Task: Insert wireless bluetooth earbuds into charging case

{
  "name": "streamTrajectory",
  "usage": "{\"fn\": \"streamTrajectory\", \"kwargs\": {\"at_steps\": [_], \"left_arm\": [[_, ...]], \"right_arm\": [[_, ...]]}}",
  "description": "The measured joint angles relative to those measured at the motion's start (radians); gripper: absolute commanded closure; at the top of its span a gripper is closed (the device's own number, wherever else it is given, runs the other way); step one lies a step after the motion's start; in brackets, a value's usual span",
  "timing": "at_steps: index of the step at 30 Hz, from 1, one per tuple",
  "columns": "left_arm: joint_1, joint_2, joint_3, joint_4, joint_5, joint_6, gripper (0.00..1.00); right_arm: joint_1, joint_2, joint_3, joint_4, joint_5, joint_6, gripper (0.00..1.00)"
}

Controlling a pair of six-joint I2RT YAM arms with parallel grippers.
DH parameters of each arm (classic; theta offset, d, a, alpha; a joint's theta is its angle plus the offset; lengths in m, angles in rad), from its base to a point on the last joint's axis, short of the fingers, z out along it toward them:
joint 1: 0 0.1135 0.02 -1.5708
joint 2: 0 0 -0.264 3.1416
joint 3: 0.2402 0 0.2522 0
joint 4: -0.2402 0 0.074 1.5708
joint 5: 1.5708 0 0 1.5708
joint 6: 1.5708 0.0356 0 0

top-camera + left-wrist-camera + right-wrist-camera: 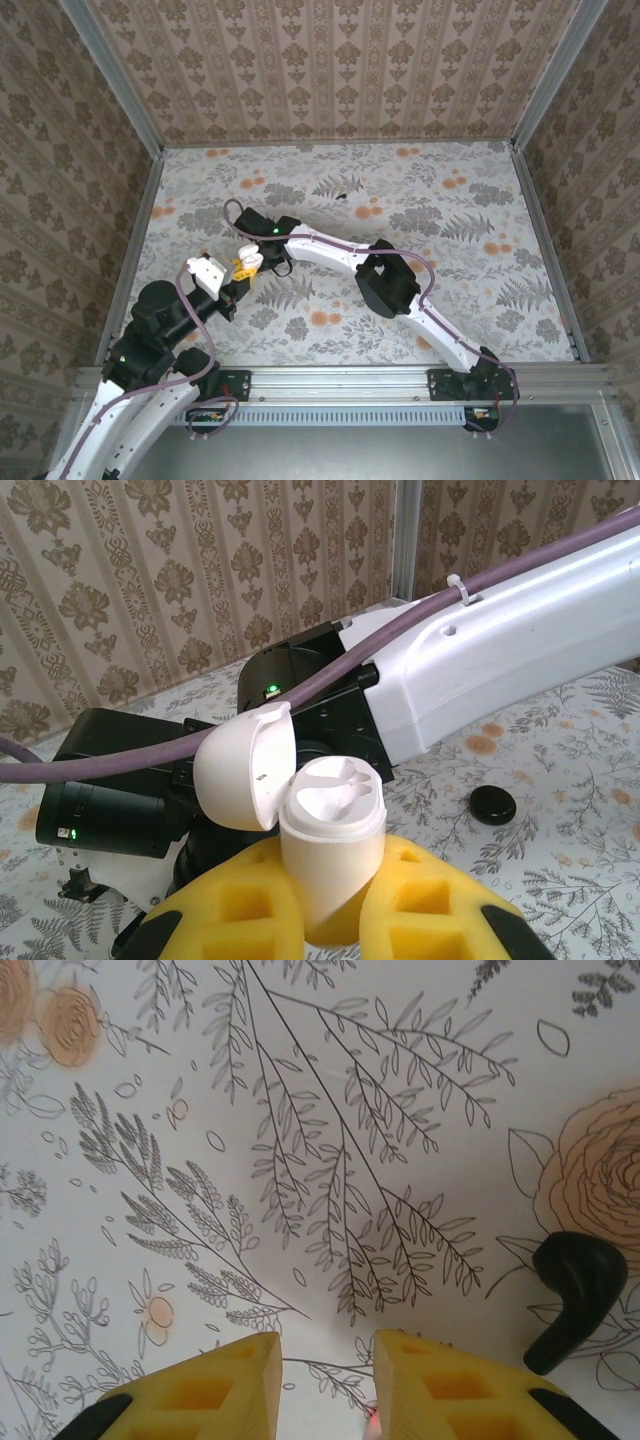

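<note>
The light is soft and even and seems to come from above, so the floral table [480, 300] in the top view is bright, with only faint, short shadows beside the arms and no hard glare. In the left wrist view the white charging case [330, 820] and the white shell of the right arm [500, 650] are almost overexposed (their surface detail is washed out), yet the wall behind stays clear. The right wrist view is pale and bright – the drawn leaves are crisp, and the black earbud [575, 1290] shows a dull highlight.
</note>
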Motion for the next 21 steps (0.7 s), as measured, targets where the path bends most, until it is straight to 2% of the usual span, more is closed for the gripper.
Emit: {"fn": "streamTrajectory", "kwargs": {"at_steps": [10, 21], "left_arm": [[0.000, 0.000, 0.003, -0.010, 0.000, 0.000, 1.00], [0.000, 0.000, 0.003, -0.014, 0.000, -0.001, 1.00]], "right_arm": [[0.000, -0.015, -0.031, -0.026, -0.002, -0.052, 0.69], [0.000, -0.117, -0.187, -0.065, 0.025, -0.097, 0.70]]}}
